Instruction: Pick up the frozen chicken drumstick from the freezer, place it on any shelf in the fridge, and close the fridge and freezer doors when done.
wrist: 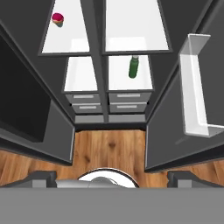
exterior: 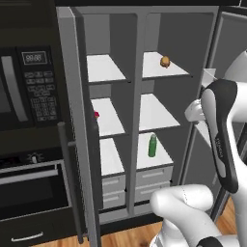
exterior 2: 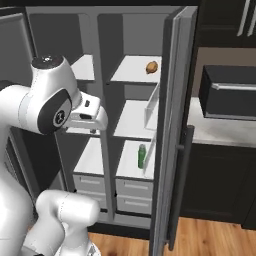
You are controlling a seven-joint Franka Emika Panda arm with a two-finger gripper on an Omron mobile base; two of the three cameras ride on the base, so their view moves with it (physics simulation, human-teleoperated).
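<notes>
my gripper (wrist: 112,177) hangs out in front of the unit, looking down at the wood floor (wrist: 109,148), fingertips spread wide with nothing between them. both grey doors (exterior 2: 170,125) stand open. beyond, a green bottle (exterior: 152,145) stands on a low shelf of the wider compartment. farthest up, the chicken drumstick (exterior: 165,61) already lies on the fridge's top shelf (exterior: 152,67). i judge the placing done; shutting both doors is left

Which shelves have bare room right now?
The middle white shelf in the right compartment is bare. The top one is free left of the golden-brown drumstick; the bottom one holds the green bottle. In the left compartment, a pink-red round item sits at the middle shelf's left edge.
</notes>
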